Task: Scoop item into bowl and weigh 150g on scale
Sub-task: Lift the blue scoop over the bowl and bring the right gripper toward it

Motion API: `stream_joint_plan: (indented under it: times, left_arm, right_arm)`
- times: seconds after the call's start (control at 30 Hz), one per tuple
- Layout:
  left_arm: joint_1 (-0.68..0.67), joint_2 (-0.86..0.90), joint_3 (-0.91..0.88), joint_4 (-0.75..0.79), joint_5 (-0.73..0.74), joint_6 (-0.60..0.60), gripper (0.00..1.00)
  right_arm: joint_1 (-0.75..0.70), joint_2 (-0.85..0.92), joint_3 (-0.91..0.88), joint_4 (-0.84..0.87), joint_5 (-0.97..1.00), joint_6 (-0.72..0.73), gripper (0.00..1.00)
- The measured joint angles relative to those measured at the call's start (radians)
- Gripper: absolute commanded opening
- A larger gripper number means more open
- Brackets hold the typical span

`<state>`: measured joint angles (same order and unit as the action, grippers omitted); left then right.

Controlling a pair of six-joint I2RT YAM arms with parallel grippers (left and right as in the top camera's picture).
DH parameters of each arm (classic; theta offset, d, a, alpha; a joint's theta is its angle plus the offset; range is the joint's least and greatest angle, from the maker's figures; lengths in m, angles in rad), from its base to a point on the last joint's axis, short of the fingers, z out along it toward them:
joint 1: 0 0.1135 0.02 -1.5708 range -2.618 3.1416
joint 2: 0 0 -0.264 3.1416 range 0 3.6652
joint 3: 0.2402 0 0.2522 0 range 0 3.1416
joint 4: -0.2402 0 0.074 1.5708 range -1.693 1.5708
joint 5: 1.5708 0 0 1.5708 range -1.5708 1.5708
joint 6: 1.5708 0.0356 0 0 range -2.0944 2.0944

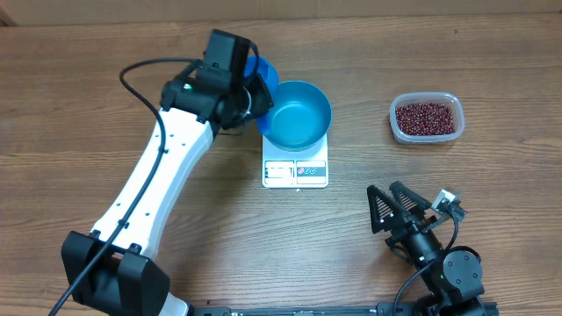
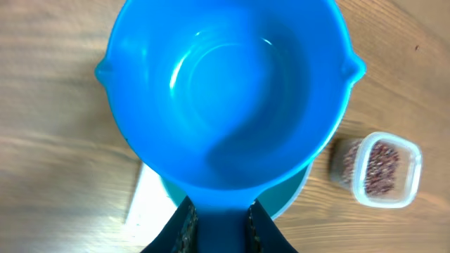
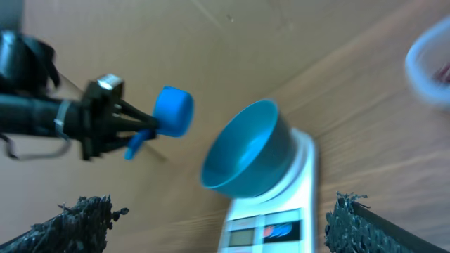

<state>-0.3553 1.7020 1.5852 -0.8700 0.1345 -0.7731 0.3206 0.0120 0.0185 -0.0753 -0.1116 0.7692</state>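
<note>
A: Which step is it?
B: The left gripper [image 2: 218, 226] pinches the handle of the empty scoop [image 2: 225, 91] by the bowl [image 1: 299, 114], which sits on the scale [image 1: 295, 172]. The right gripper [image 1: 397, 204] has its fingers spread.
A: And next?
B: I think: carry the scoop to the beans [image 1: 426, 117] in the tub [image 1: 397, 128].

L arm [image 1: 167, 167] stretched fwd at a slant, L hand [image 2: 220, 216] clamped on scoop [image 2: 225, 91] handle. R arm [image 1: 452, 272] tucked back at near edge; R hand [image 1: 386, 189] fingers spread wide, gripping nothing.

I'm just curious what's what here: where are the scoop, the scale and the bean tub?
scoop [image 2: 225, 91], left wrist view, inside of its cup.
scale [image 1: 295, 173], overhead view, its display panel.
bean tub [image 1: 427, 140], overhead view, its near rim.
</note>
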Motion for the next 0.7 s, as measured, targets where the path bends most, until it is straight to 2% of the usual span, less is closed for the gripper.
stream_joint_plan:
  times: [0.2, 0.27, 0.47, 0.57, 0.7]
  left_arm:
    - [-0.058, 0.0, 0.0, -0.027, -0.011, -0.248, 0.04]
    - [-0.071, 0.0, 0.001, -0.034, -0.013, -0.304, 0.04]
    - [-0.111, 0.0, 0.001, -0.048, -0.045, -0.43, 0.04]
    - [-0.126, 0.0, 0.001, -0.048, -0.06, -0.478, 0.04]
    - [-0.134, 0.0, 0.001, -0.049, -0.074, -0.513, 0.04]
  right_arm:
    - [0.0, 0.0, 0.0, 0.01, -0.058, 0.249, 1.0]
    - [0.0, 0.0, 0.0, 0.019, -0.084, 0.277, 1.0]
    - [0.0, 0.0, 0.0, 0.045, -0.159, 0.249, 0.99]
    - [0.0, 0.001, 0.013, 0.042, -0.18, 0.203, 0.95]
    - [0.0, 0.08, 0.131, 0.015, -0.198, 0.119, 0.93]
